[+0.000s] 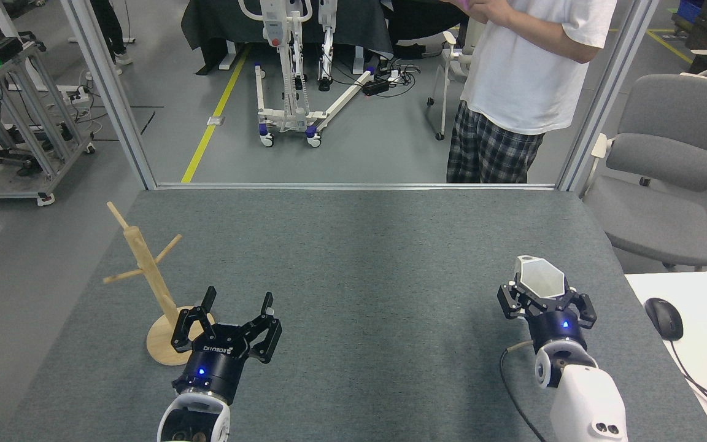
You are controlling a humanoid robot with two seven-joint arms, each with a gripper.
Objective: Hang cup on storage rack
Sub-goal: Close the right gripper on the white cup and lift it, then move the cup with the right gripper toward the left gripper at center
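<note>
The white faceted cup (539, 280) sits rim-up between the fingers of my right gripper (544, 297), which is shut on its lower body at the right side of the table. Its tab does not show. The storage rack (144, 266), a light wooden slanted post with short pegs on a round base, stands near the table's left edge. My left gripper (238, 307) is open and holds nothing, just right of the rack's base and partly in front of it.
The grey felt table (353, 258) ends at a metal frame at the back. A person in a white shirt (531, 55) stands behind it. A grey chair (666, 166) and a white desk with a mouse (664, 318) are to the right.
</note>
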